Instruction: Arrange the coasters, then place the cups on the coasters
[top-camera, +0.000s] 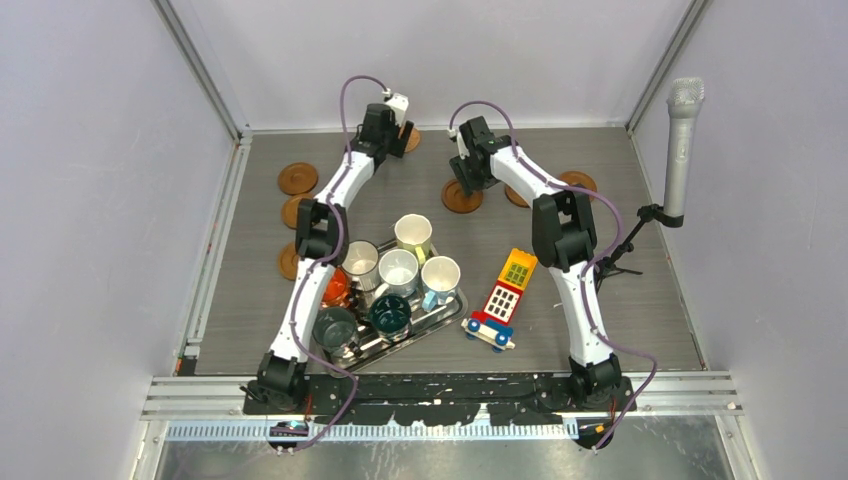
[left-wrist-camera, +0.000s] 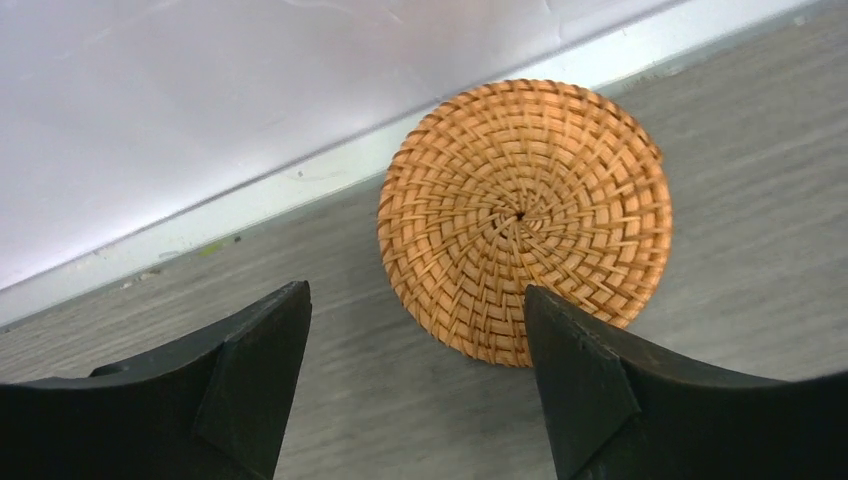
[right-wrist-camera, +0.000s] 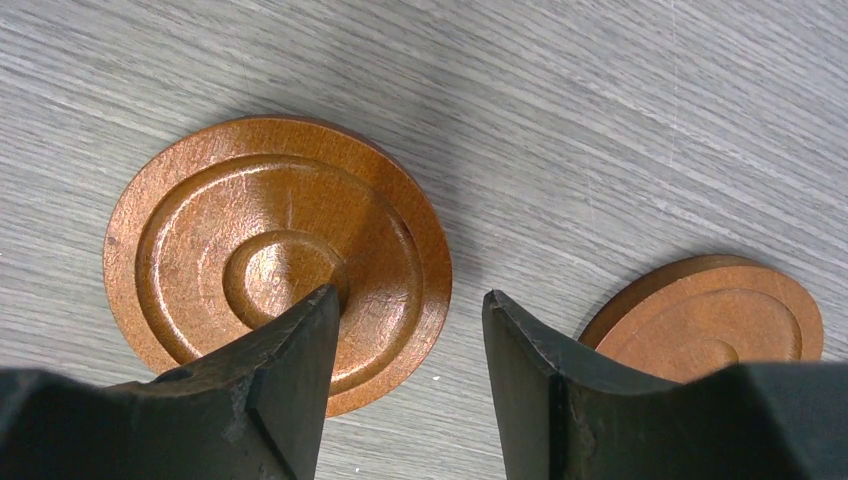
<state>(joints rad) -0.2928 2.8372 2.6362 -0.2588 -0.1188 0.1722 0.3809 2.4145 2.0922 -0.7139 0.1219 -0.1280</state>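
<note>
A woven straw-coloured coaster (left-wrist-camera: 525, 220) lies flat by the back wall, just ahead of my left gripper (left-wrist-camera: 415, 310), which is open and empty; from above that gripper (top-camera: 398, 128) is at the back centre. My right gripper (right-wrist-camera: 410, 300) is open low over a reddish-brown wooden coaster (right-wrist-camera: 278, 255), its left finger above the disc and its right finger over bare table. A second wooden coaster (right-wrist-camera: 710, 315) lies to the right. Three more coasters (top-camera: 297, 178) sit at the left. The cups (top-camera: 398, 270), orange, green, yellow and white, stand on the metal tray (top-camera: 448, 318).
Colourful toy blocks and a toy vehicle lie right of the tray. A grey microphone (top-camera: 683, 140) on a stand rises at the right edge. Pale walls close in the table at the back and both sides.
</note>
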